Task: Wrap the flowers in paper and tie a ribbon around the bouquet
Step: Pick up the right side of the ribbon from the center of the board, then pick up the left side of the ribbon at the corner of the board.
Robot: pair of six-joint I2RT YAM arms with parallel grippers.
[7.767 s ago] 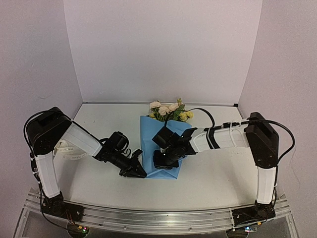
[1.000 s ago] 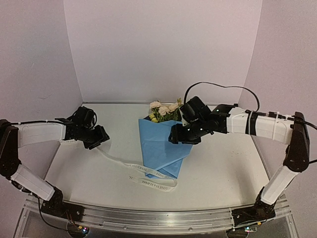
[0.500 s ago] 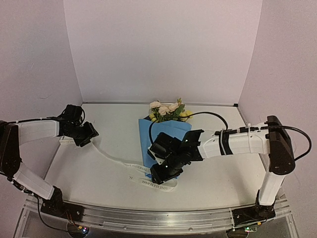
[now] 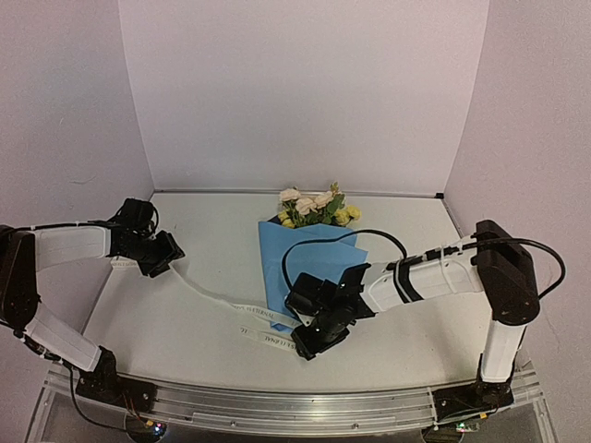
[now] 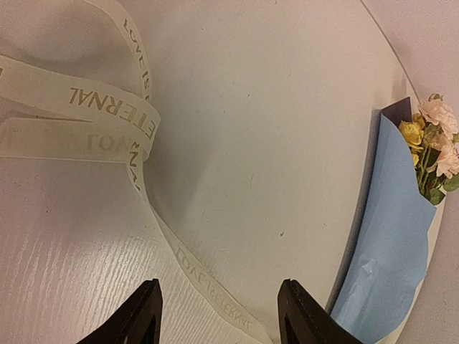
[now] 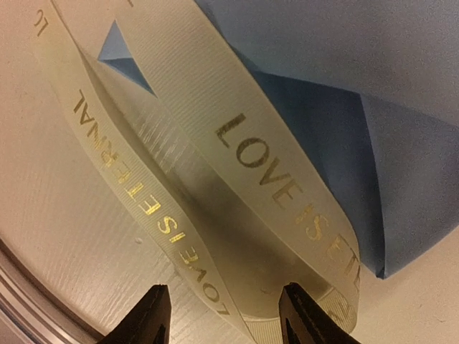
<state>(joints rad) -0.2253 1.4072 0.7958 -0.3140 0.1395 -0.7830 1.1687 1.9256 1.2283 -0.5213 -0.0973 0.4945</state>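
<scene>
Swinging down from the bouquet (image 4: 309,263), the right gripper (image 4: 307,345) now straddles the near fold of the ribbon (image 4: 249,314), jaws wide and empty. The left gripper (image 4: 166,256) stays wide, well left. Tying looks next.

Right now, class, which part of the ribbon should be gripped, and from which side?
Probably the folded loop of the ribbon beside the tip of the blue paper. There the band doubles back and seems raised off the table; elsewhere it twists and crosses over itself. Come down from above, as the right gripper is placed, one finger outside each edge.
</scene>
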